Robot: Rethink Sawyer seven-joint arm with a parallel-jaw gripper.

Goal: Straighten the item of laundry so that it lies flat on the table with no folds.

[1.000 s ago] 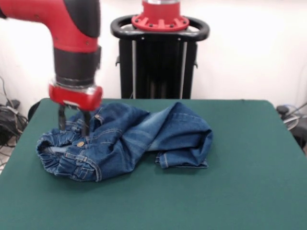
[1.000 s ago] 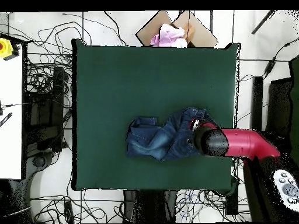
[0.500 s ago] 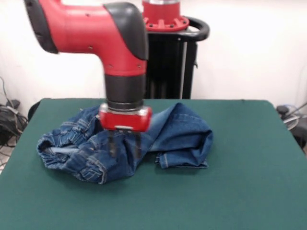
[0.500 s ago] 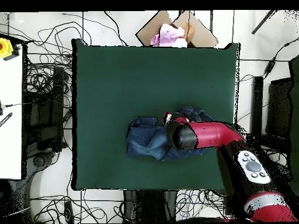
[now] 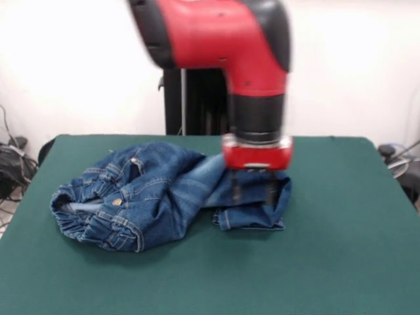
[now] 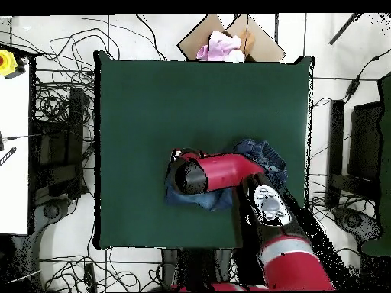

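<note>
Change: gripper [image 5: 252,191] has crossed from the jeans' [image 5: 167,193] waistband to their folded leg end | Meaning: garment looks as bunched as before, nothing flattened yet | Arm: vertical over the hems, fingers apart, empty | Jeans: crumpled mid-table [image 5: 341,262], toward the robot's side

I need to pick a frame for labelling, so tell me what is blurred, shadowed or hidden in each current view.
Front view: the red and black arm is motion-smeared, the crumpled blue denim jeans stay sharp, and the end effector is soft with open fingers; only a faint shadow falls on the dark green felt table. Overhead view: lighting is even, but the arm covers much of the jeans and the end effector.
</note>
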